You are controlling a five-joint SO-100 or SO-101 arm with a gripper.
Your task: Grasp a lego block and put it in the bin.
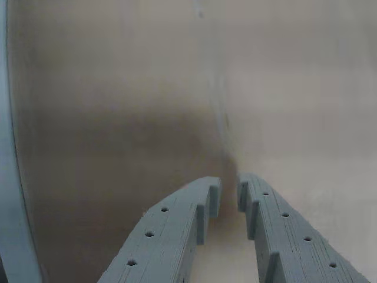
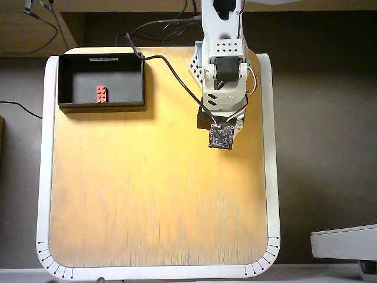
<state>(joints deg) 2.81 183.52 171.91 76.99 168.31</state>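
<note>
In the overhead view a small red lego block (image 2: 101,93) lies flat on the floor of the black bin (image 2: 100,107), which stands at the table's far left corner. The arm (image 2: 221,65) is folded at the far right of the table, well away from the bin, and its wrist camera board (image 2: 222,136) hides the gripper from above. The wrist view shows my gripper (image 1: 228,187) with its grey fingers (image 1: 177,230) almost touching at the tips. Nothing is between them, and only bare wooden tabletop lies below. Neither the lego block nor the bin shows in the wrist view.
The wooden table (image 2: 153,194) has a raised white rim (image 2: 45,177) all round; a strip of that rim (image 1: 9,177) shows at the left of the wrist view. A black cable (image 2: 171,68) runs from the bin's corner to the arm's wrist camera board.
</note>
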